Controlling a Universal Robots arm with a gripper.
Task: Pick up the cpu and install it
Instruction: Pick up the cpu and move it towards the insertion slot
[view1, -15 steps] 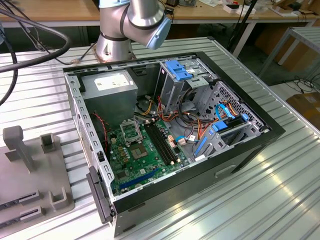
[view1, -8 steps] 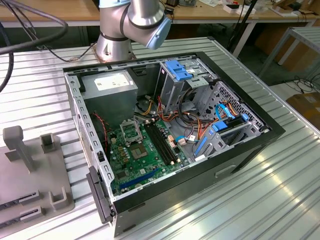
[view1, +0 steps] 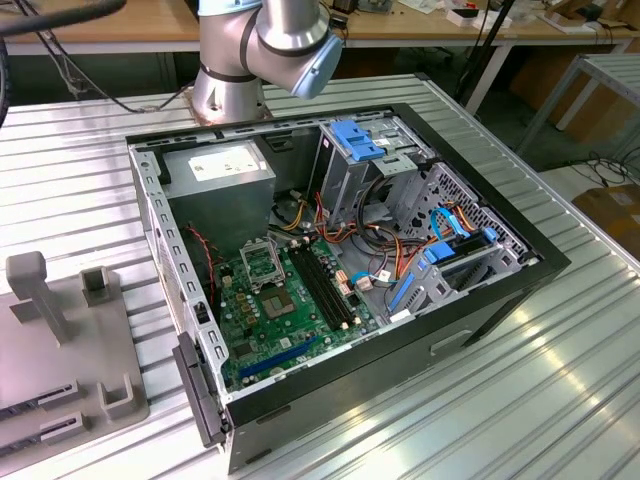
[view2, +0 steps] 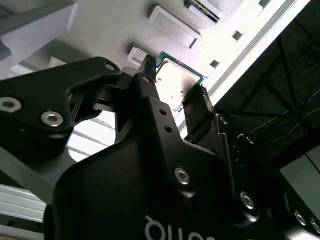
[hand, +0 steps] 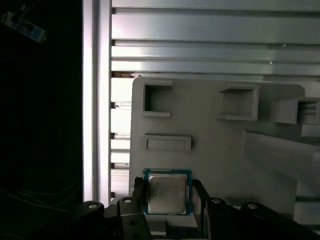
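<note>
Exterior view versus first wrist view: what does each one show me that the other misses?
Exterior view: the open computer case with its green motherboard, and the arm's grey joints. First wrist view: the claw gripping the cpu by two opposite edges. Both: the grey holder plate and the ribbed metal table it lies on.

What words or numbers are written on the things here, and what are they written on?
No text here can be read whole.
On the cpu held in the gripper: faint print on its metal top, too small to read.
On the white label of the grey metal box: print too small to read.
On the gripper's black body: white letters, cut off at the picture's edge, unreadable.
</note>
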